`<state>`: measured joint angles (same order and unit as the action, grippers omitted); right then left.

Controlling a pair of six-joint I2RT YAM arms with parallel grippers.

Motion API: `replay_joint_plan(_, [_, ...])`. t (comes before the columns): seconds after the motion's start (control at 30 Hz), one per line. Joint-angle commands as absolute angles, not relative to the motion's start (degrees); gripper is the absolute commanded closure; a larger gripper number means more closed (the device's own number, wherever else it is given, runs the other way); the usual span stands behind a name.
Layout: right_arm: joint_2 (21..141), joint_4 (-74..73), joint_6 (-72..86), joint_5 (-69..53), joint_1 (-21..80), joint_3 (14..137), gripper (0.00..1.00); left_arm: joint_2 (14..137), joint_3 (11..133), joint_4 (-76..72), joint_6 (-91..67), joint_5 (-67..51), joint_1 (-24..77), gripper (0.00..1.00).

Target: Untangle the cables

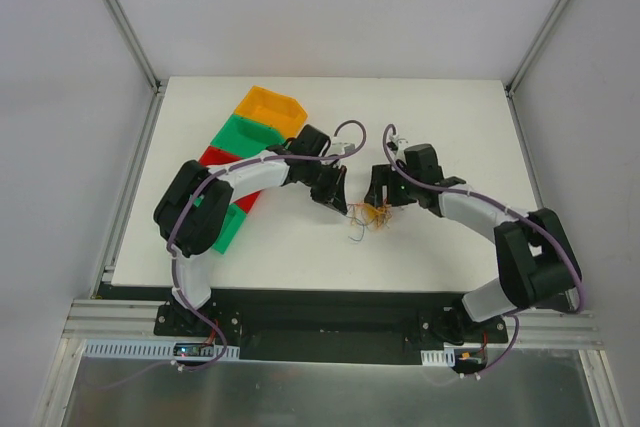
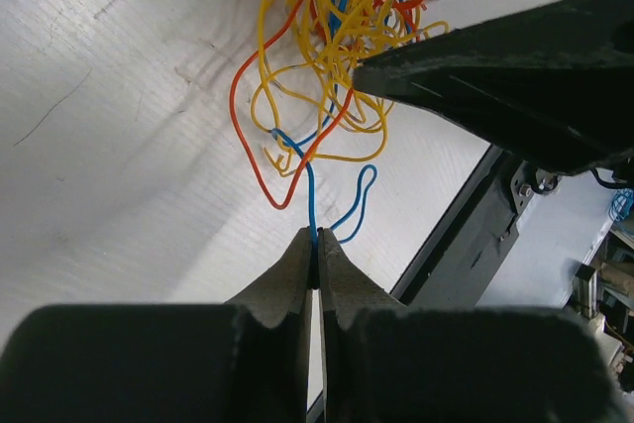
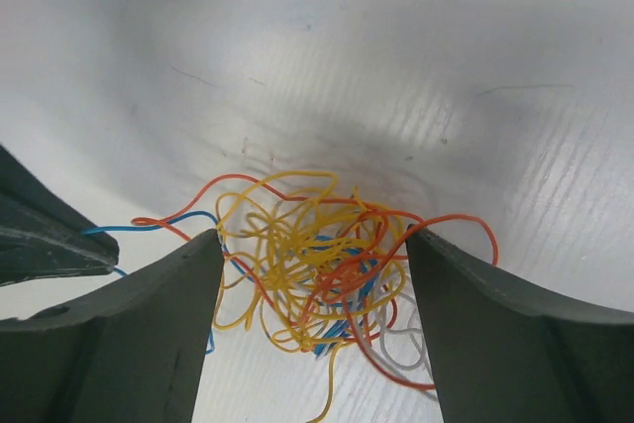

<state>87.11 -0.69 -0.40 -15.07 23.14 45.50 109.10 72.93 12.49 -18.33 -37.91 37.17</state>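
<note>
The cables are a small clump of thin yellow, orange-red, blue and white wires on the white table. In the left wrist view the clump lies ahead of my left gripper, which is shut on a blue wire leading out of the clump. In the right wrist view my right gripper is open, its two fingers standing on either side of the clump. In the top view the left gripper is just left of the clump and the right gripper is over it.
Orange, green and red bins stand at the back left, partly under the left arm. Another green bin sits near that arm's elbow. The table's front edge runs close below the clump.
</note>
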Motion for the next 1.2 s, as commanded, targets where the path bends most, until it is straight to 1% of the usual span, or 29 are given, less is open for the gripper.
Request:
replay_joint_plan(0.0, [79.2, 4.0, -3.3, -12.7, 24.3, 42.4, 0.21, 105.5, 74.9, 13.7, -16.0, -37.0, 37.6, 1.0])
replay_joint_plan(0.07, [77.0, 5.5, -4.1, -12.8, 25.0, 40.7, 0.15, 105.2, 75.0, 13.8, -15.8, -37.0, 37.6, 1.0])
replay_joint_plan(0.1, [76.9, 5.7, -4.3, -12.7, 25.4, 40.5, 0.14, 105.1, 75.0, 13.7, -15.7, -37.1, 37.6, 1.0])
replay_joint_plan(0.27, [84.0, -1.1, -4.5, -9.2, 26.4, 46.0, 0.14, 104.2, 75.1, 14.1, -14.9, -37.0, 37.6, 1.0])
replay_joint_plan(0.3, [86.0, -3.0, -4.8, -8.8, 26.8, 47.5, 0.16, 103.8, 75.2, 14.1, -14.7, -36.9, 37.6, 1.0])
replay_joint_plan(0.43, [91.1, -9.2, -6.4, -1.9, 29.7, 52.3, 0.24, 101.3, 75.1, 14.2, -13.4, -35.7, 37.6, 1.0])
replay_joint_plan(0.57, [91.1, -9.8, -6.2, 4.4, 30.6, 52.3, 0.34, 95.9, 74.3, 14.2, -11.1, -31.7, 37.6, 1.0])
replay_joint_plan(0.67, [89.7, -9.5, -6.0, 8.2, 30.5, 51.4, 0.48, 91.2, 73.2, 14.0, -8.4, -26.7, 37.7, 1.0])
replay_joint_plan(0.73, [88.9, -9.5, -5.5, 11.0, 30.6, 50.9, 0.56, 86.9, 72.3, 13.8, -6.5, -22.5, 37.8, 1.0])
replay_joint_plan(0.77, [88.6, -9.5, -5.3, 12.2, 30.6, 50.7, 0.65, 84.8, 71.7, 13.5, -5.5, -20.3, 37.8, 1.0])
replay_joint_plan(0.83, [88.3, -9.5, -4.7, 14.3, 30.6, 50.5, 0.71, 79.8, 70.2, 12.5, -4.1, -15.1, 38.0, 1.0])
replay_joint_plan(0.9, [88.5, -9.3, -4.7, 15.7, 30.5, 50.4, 0.75, 74.6, 68.9, 11.7, -3.3, -11.0, 38.0, 1.0])
replay_joint_plan(1.0, [89.1, -9.5, -4.0, 18.1, 30.5, 50.4, 0.78, 67.9, 68.3, 11.5, -1.9, -5.8, 38.0, 1.0])
replay_joint_plan(1.07, [89.6, -10.2, -3.4, 19.8, 30.4, 50.7, 0.78, 62.3, 67.9, 11.5, -0.8, -1.3, 38.0, 1.0])
replay_joint_plan(1.17, [89.8, -10.7, -2.6, 20.6, 30.1, 51.0, 0.67, 54.6, 67.6, 11.5, 1.8, 6.9, 38.0, 1.0])
